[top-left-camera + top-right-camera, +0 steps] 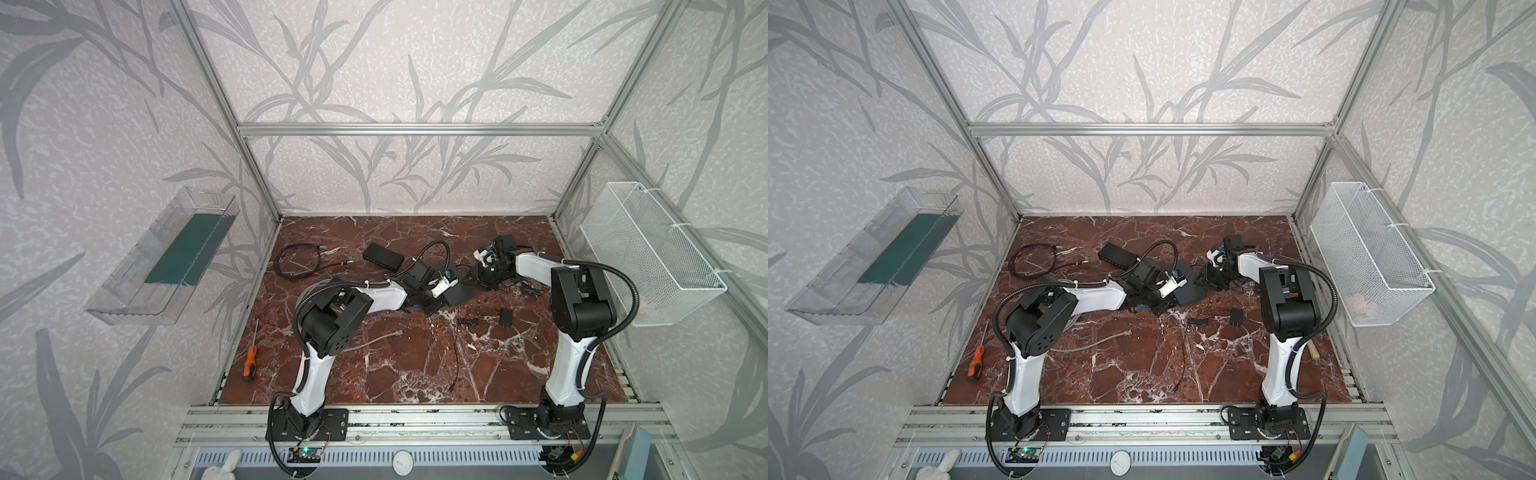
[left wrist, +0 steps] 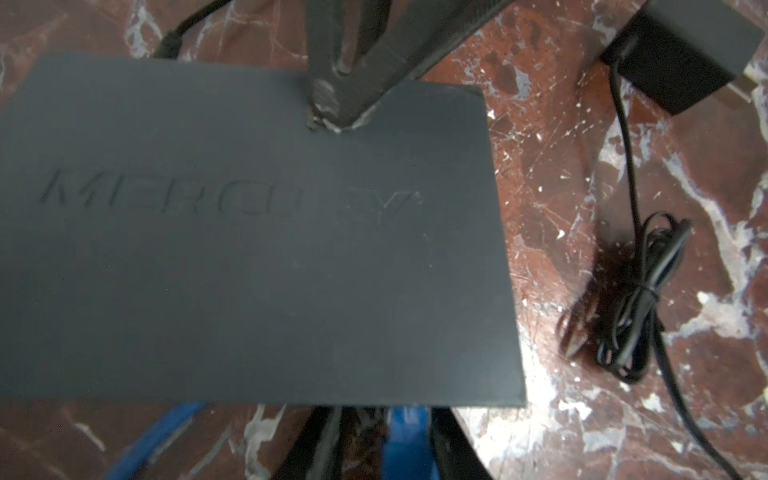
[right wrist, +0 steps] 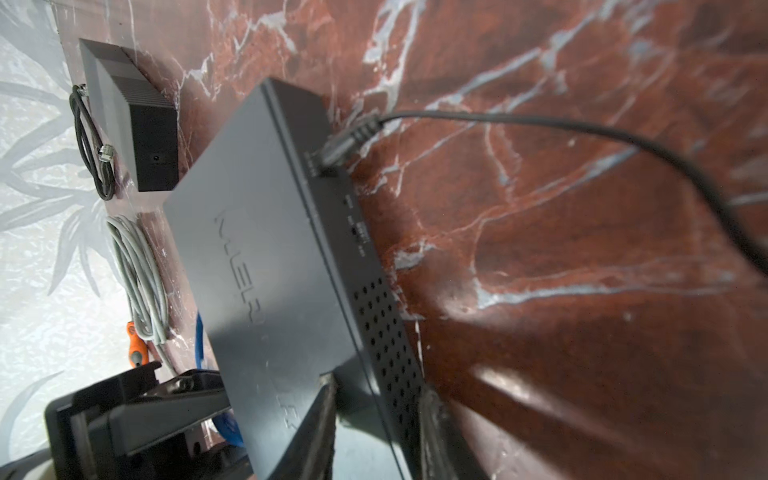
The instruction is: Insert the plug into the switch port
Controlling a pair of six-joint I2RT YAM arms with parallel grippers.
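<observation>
The switch [image 2: 249, 228] is a flat dark grey box with raised lettering, mid-table in both top views [image 1: 459, 293] [image 1: 1190, 291]. My right gripper [image 3: 378, 424] is partly open at its corner, one finger on the top face and the other against the vented side. A black cord's connector [image 3: 336, 145] sits in a socket on that side face. My left gripper [image 2: 386, 444] stands open at the switch's opposite edge. A blue cable [image 2: 405, 440] runs between its fingers and under that edge. The plug on that cable is hidden, so whether it sits in a port cannot be told.
A power adapter [image 1: 505, 318] with a bundled cord [image 2: 636, 291] lies near the switch. A second black box [image 1: 382, 256], a black coiled cable [image 1: 297, 259], a grey cable [image 1: 374, 340] and an orange screwdriver [image 1: 249, 365] lie around. A wire basket [image 1: 652, 249] hangs on the right wall.
</observation>
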